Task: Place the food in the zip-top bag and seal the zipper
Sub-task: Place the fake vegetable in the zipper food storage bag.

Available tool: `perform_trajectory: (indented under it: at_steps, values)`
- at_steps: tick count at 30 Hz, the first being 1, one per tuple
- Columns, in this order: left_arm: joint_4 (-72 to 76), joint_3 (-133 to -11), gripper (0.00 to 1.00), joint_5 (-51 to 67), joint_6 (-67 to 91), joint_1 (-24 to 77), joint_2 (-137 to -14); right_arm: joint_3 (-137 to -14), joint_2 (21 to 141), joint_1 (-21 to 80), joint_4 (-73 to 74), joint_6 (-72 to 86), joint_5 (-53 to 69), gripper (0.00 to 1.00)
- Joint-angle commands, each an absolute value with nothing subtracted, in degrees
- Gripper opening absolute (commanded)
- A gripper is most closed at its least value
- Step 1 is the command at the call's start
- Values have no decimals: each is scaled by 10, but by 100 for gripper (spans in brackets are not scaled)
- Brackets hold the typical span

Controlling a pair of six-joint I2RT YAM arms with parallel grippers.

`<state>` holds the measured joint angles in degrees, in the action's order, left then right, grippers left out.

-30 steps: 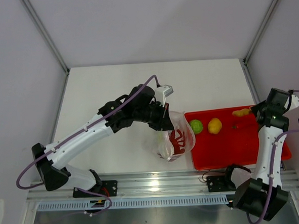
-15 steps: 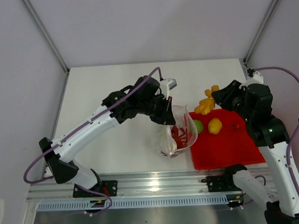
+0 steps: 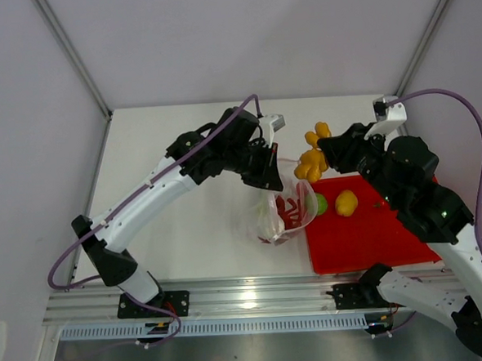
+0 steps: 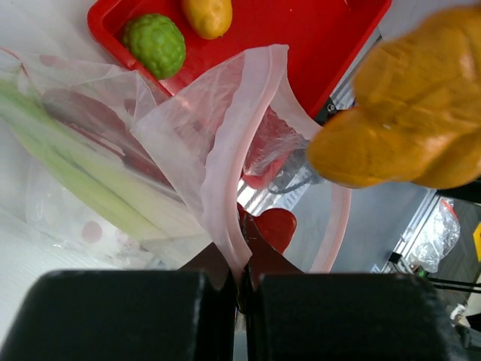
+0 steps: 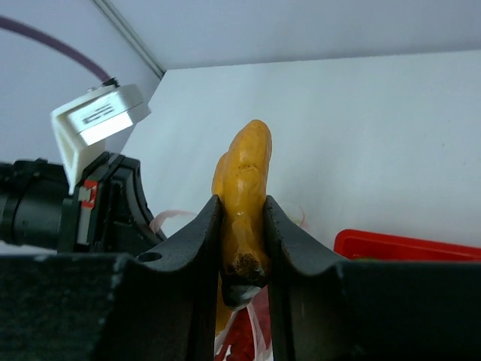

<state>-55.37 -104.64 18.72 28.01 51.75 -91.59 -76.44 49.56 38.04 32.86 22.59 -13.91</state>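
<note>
My left gripper (image 3: 267, 172) is shut on the pink zipper strip (image 4: 225, 188) of the clear zip-top bag (image 3: 284, 215) and holds its mouth open and raised. A pale-green stalk (image 4: 83, 173) and a red piece (image 4: 272, 226) lie inside it. My right gripper (image 3: 321, 153) is shut on a knobbly orange-yellow food piece (image 3: 312, 161), held in the air just right of and above the bag's mouth; it also shows in the right wrist view (image 5: 242, 195) and the left wrist view (image 4: 409, 105). A round green fruit (image 3: 316, 204) and a yellow fruit (image 3: 346, 203) sit on the red tray (image 3: 367, 238).
The red tray lies right of the bag, touching it. The white table (image 3: 181, 143) is bounded by a metal rail (image 3: 248, 299) at the near edge and white walls at the back and sides.
My right arm has lifted the orange-yellow piece off the tray and carried it left toward the bag's mouth. My left gripper has raised the bag's mouth a little.
</note>
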Motion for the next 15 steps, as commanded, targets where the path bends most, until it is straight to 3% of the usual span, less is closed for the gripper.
perform_trajectory:
  at_steps: [1,7,15]
  values:
    - [-555,-1092,1,227,292,495,-929,-792,492,396,301,154,-135,0]
    - [-551,-1110,1,273,314,473,-941,-781,509,453,294,106,-105,0]
    - [-555,-1121,1,287,333,460,-942,-769,552,548,311,81,-221,0]
